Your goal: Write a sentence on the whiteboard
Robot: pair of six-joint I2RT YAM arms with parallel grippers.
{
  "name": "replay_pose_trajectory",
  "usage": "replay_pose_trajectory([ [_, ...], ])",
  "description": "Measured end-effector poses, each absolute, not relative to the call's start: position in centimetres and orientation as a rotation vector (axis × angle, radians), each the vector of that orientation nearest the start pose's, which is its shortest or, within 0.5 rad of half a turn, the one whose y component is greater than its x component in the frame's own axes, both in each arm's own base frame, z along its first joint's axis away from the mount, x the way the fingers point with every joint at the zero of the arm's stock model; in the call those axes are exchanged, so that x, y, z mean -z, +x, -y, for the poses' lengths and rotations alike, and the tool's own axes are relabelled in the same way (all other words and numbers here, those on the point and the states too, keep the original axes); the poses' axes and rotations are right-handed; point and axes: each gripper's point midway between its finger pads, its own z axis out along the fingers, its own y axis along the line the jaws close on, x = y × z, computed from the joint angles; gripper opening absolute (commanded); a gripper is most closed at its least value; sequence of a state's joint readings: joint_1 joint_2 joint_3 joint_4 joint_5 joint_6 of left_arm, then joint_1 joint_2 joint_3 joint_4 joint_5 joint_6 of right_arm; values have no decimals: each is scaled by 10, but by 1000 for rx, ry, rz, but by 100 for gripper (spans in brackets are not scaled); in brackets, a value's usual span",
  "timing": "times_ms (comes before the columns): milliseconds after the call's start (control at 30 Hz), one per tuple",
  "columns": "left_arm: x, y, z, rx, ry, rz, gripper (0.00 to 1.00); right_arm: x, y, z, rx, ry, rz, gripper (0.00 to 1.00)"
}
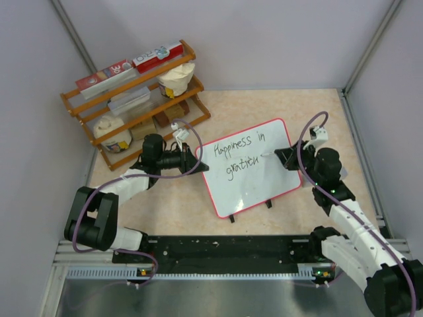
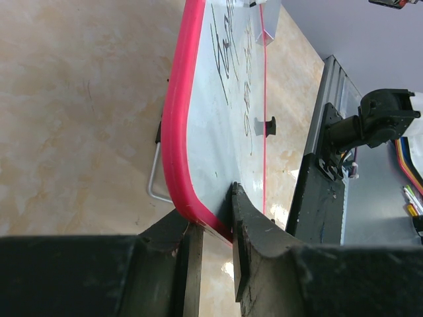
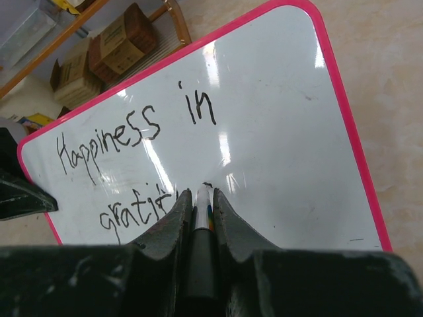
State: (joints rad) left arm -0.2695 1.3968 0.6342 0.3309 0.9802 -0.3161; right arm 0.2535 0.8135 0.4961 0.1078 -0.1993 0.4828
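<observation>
Pale marbled bench inside plain grey walls, with a wooden rack of boxes and tubs at the far left. At mid-bench, propped at a slant on small black feet: the whiteboard, glossy white with a thin red rim. Near the rack at its far-left corner, not touching. Across it, the sentence in thin black ink, "Happiness in" above an unfinished "gratit…". Looks light, stiff and slick, so likely to skid or tip under pen pressure; best held by the rim, at a corner, never on the written face. Pinched narrow on just such a left corner of the rim: the left claw, one finger on each face. At the right end of the second line, the right claw, clamped tight on a pen with its tip at the board. Calls for light, even pressure; smudges easily.
</observation>
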Motion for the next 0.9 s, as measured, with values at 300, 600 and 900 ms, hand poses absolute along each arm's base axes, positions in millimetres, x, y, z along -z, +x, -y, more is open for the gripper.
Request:
replay_pose_trajectory([
  [300,-144,270,233,1344,615,-1948,0,-196,291,-135,-720,43,-1853,0],
  [600,-144,270,233,1344,615,-1948,0,-187,281,-133,-715,38,-1876,0],
  [900,-144,270,233,1344,615,-1948,0,-186,282,-129,-691,63,-1877,0],
])
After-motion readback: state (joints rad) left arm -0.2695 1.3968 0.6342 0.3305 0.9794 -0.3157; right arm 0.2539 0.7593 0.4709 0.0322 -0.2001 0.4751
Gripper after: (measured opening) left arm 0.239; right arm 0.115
